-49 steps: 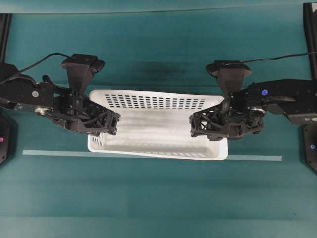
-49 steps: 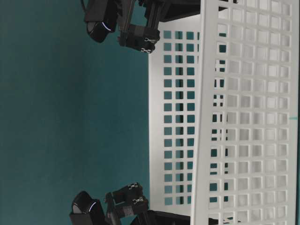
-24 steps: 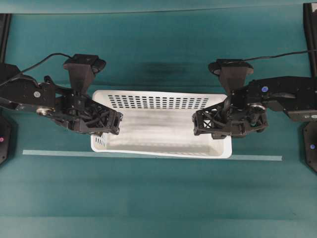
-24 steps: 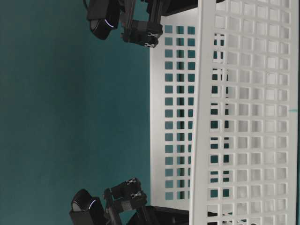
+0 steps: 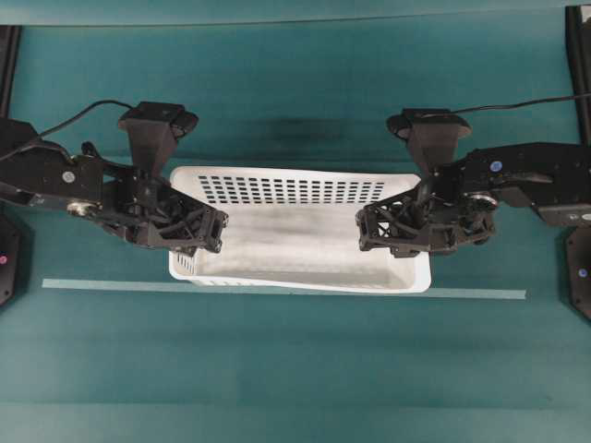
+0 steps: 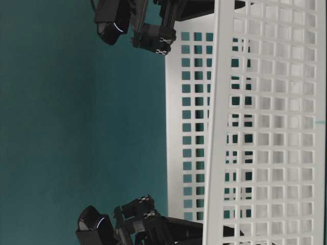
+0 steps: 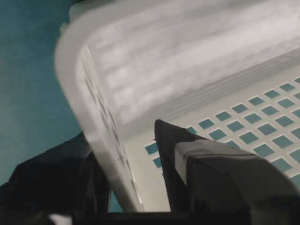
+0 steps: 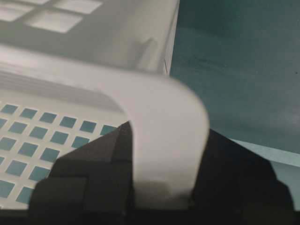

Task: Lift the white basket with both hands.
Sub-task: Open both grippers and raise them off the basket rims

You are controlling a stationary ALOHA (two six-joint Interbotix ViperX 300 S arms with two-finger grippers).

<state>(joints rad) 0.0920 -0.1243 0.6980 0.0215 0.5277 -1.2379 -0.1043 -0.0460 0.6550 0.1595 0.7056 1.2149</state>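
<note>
The white basket (image 5: 295,189) sits between my two arms on the teal table, its perforated walls filling the table-level view (image 6: 265,127). My left gripper (image 5: 214,231) straddles the basket's left short wall. In the left wrist view the rim (image 7: 75,70) runs between the fingers, and the inner finger (image 7: 187,159) stands apart from the wall, so this gripper (image 7: 123,135) is open. My right gripper (image 5: 365,229) is shut on the right short wall. In the right wrist view the rounded rim (image 8: 173,108) is pinched between both fingers of the gripper (image 8: 164,145).
A pale tape line (image 5: 92,284) crosses the table just in front of the basket. Black arm mounts stand at the far left (image 5: 7,258) and far right (image 5: 580,268) edges. Camera cables trail off behind both wrists.
The basket and both grippers have shifted slightly to the right. The left gripper's jaws have parted from the left wall. The right gripper keeps its grip.
</note>
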